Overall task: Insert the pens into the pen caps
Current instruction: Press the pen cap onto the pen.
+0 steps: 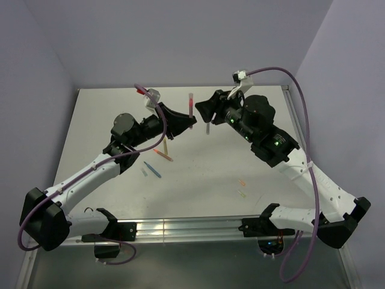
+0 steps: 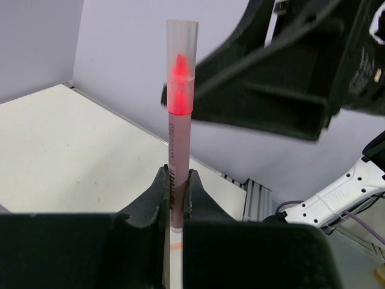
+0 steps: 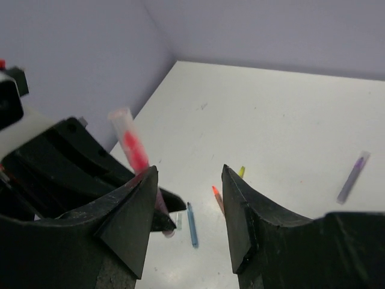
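Observation:
My left gripper (image 1: pixel 190 123) is shut on a pink-red pen (image 2: pixel 178 150) and holds it upright above the table. A clear pink cap (image 2: pixel 181 66) sits over the pen's tip. The pen also shows in the top view (image 1: pixel 191 110) and the right wrist view (image 3: pixel 131 143). My right gripper (image 1: pixel 201 111) is open and empty, right beside the pen's top, with the pen just outside its left finger (image 3: pixel 135 208). On the table lie a blue pen (image 3: pixel 192 224), an orange pen (image 3: pixel 216 197), a yellow pen (image 3: pixel 241 171) and a grey-purple pen (image 3: pixel 352 177).
A pale blue cap (image 1: pixel 144 172) lies next to the blue pen (image 1: pixel 151 170). An orange cap (image 1: pixel 242 182) and a yellow-green cap (image 1: pixel 242 194) lie at the right front. The table (image 1: pixel 240 162) is walled at the back and both sides.

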